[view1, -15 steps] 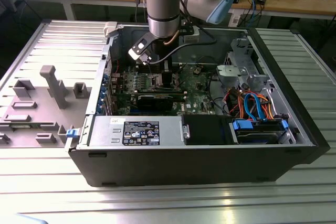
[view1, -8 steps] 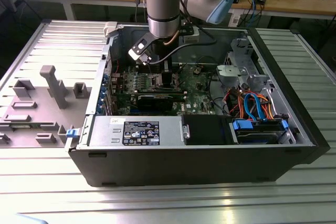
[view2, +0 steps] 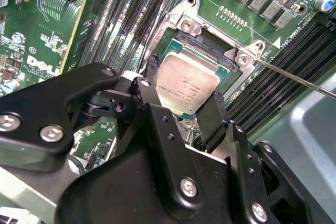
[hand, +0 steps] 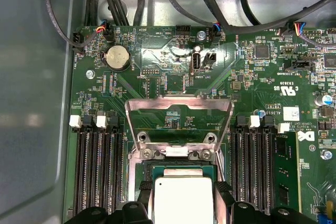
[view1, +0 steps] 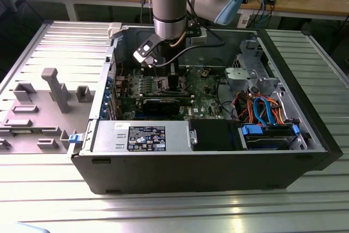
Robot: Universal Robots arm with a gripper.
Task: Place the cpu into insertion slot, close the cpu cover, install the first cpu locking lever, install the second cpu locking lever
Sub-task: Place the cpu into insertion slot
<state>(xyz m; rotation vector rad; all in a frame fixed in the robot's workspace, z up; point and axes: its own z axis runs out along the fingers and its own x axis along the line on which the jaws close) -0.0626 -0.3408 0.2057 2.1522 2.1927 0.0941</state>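
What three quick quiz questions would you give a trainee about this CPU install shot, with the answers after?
1. True or false: the cpu cover is shut flat over the insertion slot.
2. Pick one: the gripper is clamped on A) a memory stick, B) the cpu, C) a screwdriver.
3. Fill in: black memory slots run along ___ sides of the insertion slot.
Key: 1 false, it stands open; 2 B; 3 both.
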